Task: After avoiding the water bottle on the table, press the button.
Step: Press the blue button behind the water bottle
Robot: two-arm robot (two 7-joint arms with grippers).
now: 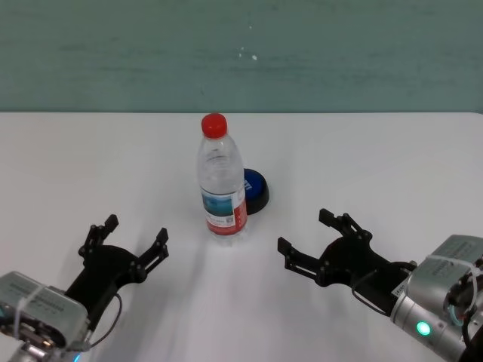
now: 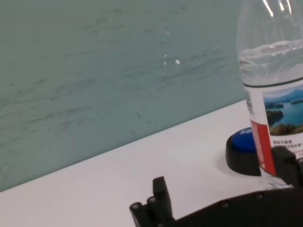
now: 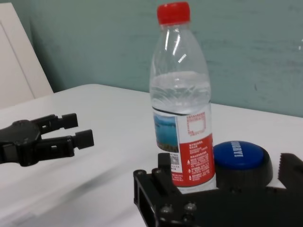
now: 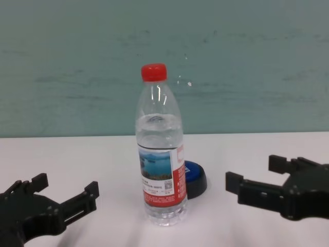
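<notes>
So the water bottle (image 1: 221, 183) stood upright mid worktop (image 1: 377, 158), red cap on, mostly full. The button (image 1: 255, 191) sat right behind it, a bit to the robot's right, w/ its blue top partly hidden by the bottle in the head view. Couldn't tell if they touched. Left hand (image 1: 136, 235) was low over the worktop, left of the bottle, fingers spread wide, nothing in it. Right hand (image 1: 308, 232) was the same deal on the other side, open and empty, pointing toward the bottle and button, clear of both.
</notes>
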